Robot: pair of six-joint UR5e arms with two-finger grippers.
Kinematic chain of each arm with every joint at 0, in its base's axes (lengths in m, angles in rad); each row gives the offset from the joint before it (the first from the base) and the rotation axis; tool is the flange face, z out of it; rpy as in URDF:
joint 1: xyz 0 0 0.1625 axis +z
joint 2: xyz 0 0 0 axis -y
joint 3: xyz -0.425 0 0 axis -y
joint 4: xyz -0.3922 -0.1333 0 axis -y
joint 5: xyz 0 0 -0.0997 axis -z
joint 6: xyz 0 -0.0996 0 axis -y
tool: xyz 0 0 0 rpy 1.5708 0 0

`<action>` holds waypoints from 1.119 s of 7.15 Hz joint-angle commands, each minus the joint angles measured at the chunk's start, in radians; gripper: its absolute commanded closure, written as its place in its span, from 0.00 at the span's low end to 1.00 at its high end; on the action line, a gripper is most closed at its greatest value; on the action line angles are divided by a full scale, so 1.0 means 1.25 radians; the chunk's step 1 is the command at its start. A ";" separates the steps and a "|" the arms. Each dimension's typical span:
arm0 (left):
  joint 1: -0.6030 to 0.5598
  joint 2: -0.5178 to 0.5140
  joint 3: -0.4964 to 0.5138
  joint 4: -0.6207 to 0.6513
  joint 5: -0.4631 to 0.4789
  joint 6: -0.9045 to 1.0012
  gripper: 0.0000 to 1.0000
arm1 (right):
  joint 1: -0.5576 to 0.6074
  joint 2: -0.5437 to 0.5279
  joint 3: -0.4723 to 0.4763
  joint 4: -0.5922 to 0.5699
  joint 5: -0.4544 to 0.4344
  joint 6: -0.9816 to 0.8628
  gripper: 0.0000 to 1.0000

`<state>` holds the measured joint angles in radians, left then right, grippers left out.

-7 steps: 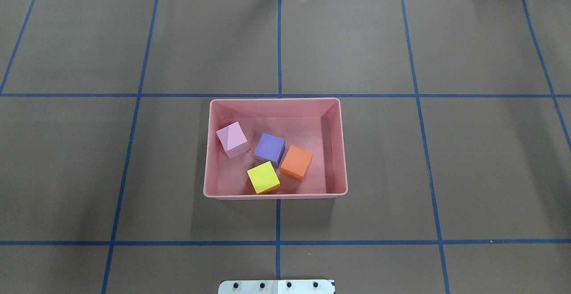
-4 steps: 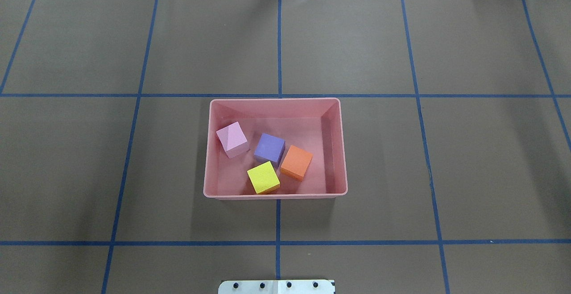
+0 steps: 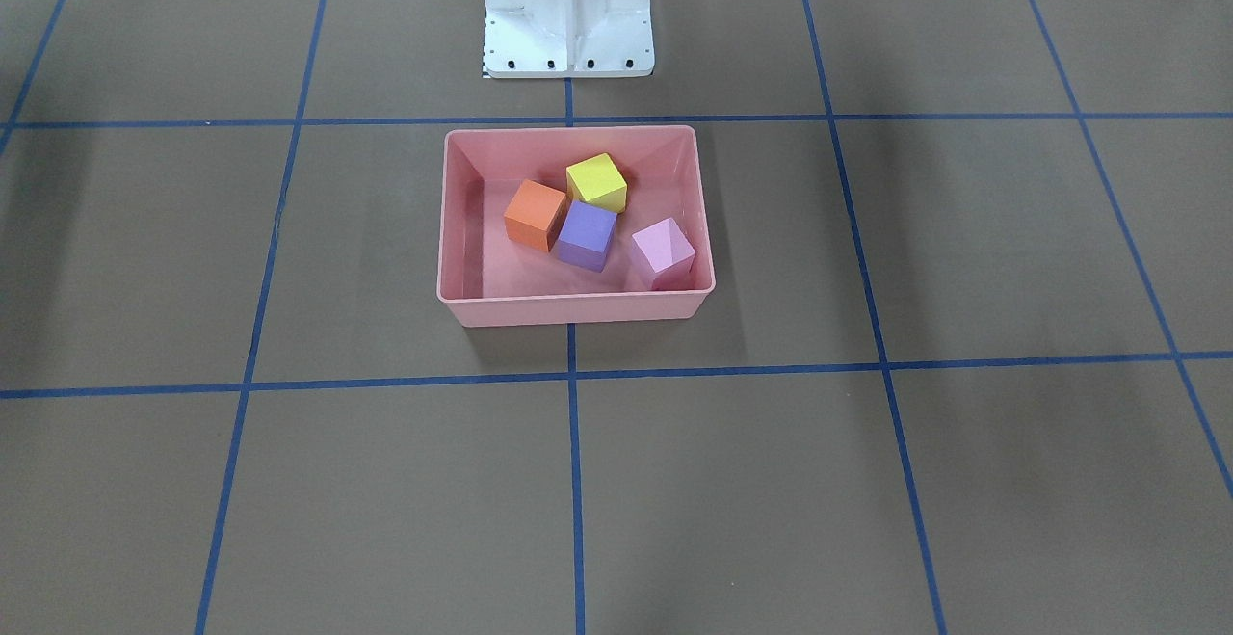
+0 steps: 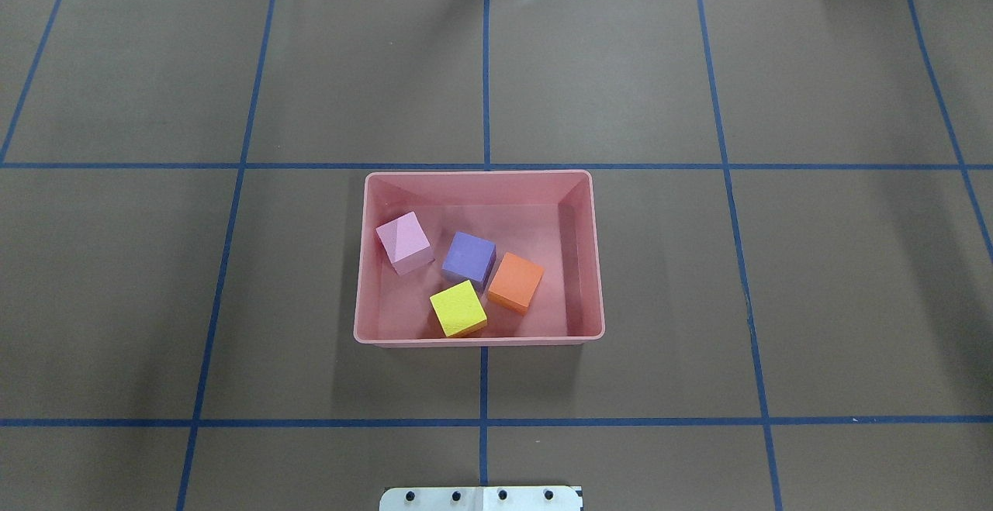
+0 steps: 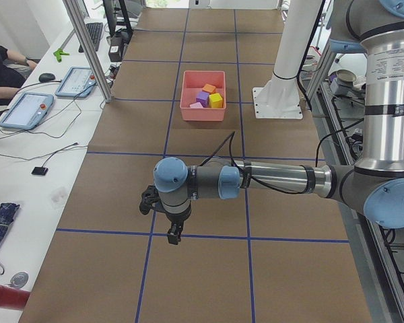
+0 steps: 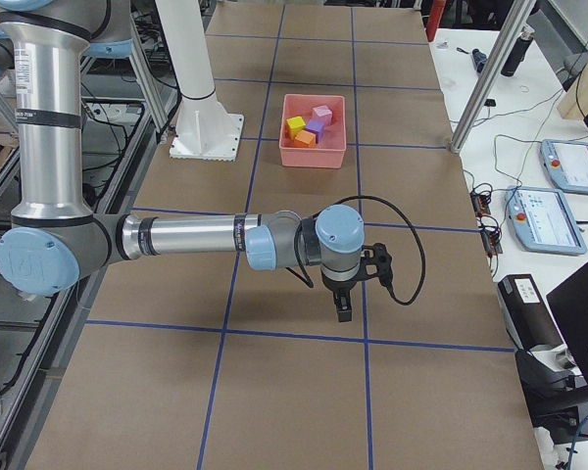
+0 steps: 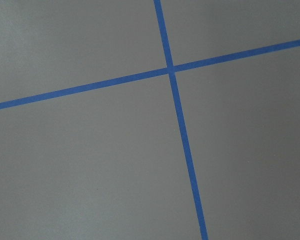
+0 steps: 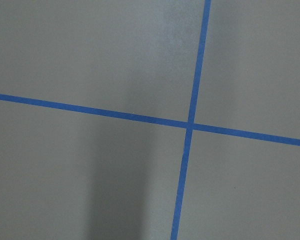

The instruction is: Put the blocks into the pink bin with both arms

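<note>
worktop (image 4: 698, 302) | pink bin (image 4: 479, 338) mid-worktop | my left end effector (image 5: 175, 237) hangs toward the left end, my right end effector (image 6: 342, 311) toward the right end; cannot tell either's opening | orange block (image 4: 516, 281), yellow-green block (image 4: 458, 308), purple block (image 4: 469, 256), pale pink block (image 4: 404, 242) all inside bin | judged done; best to avoid the bin.

- The shallow salmon-pink plastic bin (image 4: 477, 175) sits mid-table on the brown paper-covered table (image 4: 233, 278), ahead of the white metal pedestal base (image 4: 481, 498).
- All four foam cubes lie inside it.
- The pale pink cube (image 4: 404, 242) is by the bin's left wall.
- The purple cube (image 4: 468, 256) sits centrally, with the orange cube (image 4: 516, 281) just beside its right.
- The yellow-green cube (image 4: 458, 308) lies nearest the robot.
- The left gripper (image 5: 174, 235) and right gripper (image 6: 343, 311) hang over opposite table ends, well apart from the bin.
</note>
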<state>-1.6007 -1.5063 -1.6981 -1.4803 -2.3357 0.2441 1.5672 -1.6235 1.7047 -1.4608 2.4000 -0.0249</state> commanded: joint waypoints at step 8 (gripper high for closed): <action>0.001 0.000 -0.009 0.000 0.001 -0.005 0.00 | -0.002 -0.025 0.054 -0.133 -0.039 -0.003 0.00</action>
<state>-1.6003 -1.5064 -1.7082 -1.4799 -2.3351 0.2380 1.5650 -1.6525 1.7743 -1.6260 2.3506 -0.0295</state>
